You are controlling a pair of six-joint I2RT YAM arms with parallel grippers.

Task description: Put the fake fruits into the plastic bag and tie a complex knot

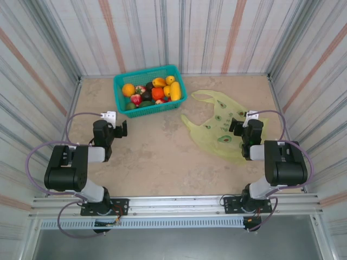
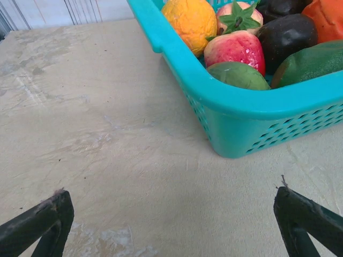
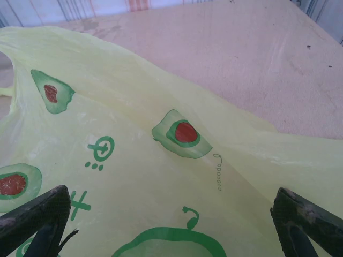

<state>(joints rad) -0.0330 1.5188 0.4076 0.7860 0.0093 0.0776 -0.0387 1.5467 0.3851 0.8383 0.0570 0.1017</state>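
The fake fruits [image 1: 154, 91] are piled in a teal mesh basket [image 1: 120, 86] at the back of the table. From the left wrist view I pick out an orange one [image 2: 190, 19], a pink-red one [image 2: 236, 49], a green one [image 2: 238, 76] and a dark one [image 2: 286, 35]. My left gripper [image 1: 120, 129] [image 2: 174, 214] is open over bare table, short of the basket's corner [image 2: 236, 115]. The plastic bag [image 1: 217, 130] [image 3: 134, 155] lies flat and pale yellow-green with avocado prints. Its handles [image 1: 203, 97] lie loose, and the knot is out of view. My right gripper [image 1: 237, 125] [image 3: 171, 214] hovers open just above the bag.
Striped walls [image 1: 173, 32] close in the table on three sides. Bare sandy tabletop [image 1: 157, 151] stretches between the two arms and in front of the basket. A metal rail [image 1: 173, 203] runs along the near edge.
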